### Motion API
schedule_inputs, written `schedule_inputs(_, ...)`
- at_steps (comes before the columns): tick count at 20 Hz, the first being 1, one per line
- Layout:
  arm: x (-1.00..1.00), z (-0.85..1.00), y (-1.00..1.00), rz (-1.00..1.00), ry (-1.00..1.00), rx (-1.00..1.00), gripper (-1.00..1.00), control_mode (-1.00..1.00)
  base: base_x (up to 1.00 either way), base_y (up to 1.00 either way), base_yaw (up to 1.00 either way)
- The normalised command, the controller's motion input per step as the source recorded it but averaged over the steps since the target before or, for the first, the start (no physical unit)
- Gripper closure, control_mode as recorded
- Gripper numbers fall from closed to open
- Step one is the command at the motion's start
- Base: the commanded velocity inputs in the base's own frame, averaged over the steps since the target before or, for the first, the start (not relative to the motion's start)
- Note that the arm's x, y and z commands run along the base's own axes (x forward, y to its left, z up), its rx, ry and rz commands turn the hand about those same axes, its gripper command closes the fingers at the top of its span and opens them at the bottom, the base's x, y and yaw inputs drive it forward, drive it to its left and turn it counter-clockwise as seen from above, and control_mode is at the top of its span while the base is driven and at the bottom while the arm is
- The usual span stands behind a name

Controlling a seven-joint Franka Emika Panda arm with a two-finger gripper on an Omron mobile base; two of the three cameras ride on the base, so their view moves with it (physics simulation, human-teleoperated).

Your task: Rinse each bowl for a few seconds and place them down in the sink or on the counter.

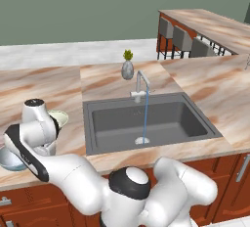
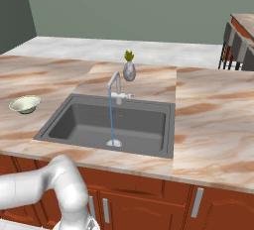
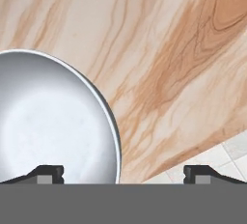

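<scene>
Nearest the hand camera, the open gripper [image 3: 123, 172] hovers above the pale blue-white bowl [image 3: 50, 121] on the countertop [image 3: 169, 49]; water runs into the sink [image 2: 84, 125].

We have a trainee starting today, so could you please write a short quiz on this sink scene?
1. True or false: water is running from the faucet into the sink.
2. Which bowl lies under the end effector: A) blue-white bowl, B) cream-green bowl?
3. Fill in: the end effector's jaws are ____.

Key: 1 true; 2 A; 3 open.
</scene>
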Motion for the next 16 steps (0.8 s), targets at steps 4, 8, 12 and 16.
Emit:
schedule_inputs(4, -0.01, 0.32, -0.18, 0.0, -0.08, 0.0, -1.0, -1.0, 0.0, 0.0, 0.0)
schedule_inputs(8, 0.0, 0.27, -0.31, 0.0, -0.06, 0.01, -1.0, -1.0, 0.0, 0.0, 0.0)
schedule_inputs(12, 0.0, 0.22, -0.41, 0.0, -0.01, 0.04, -1.0, -1.0, 0.0, 0.0, 0.0)
schedule_inputs(16, 0.0, 0.16, -0.39, 0.0, -0.01, 0.07, -1.0, -1.0, 0.0, 0.0, 0.0)
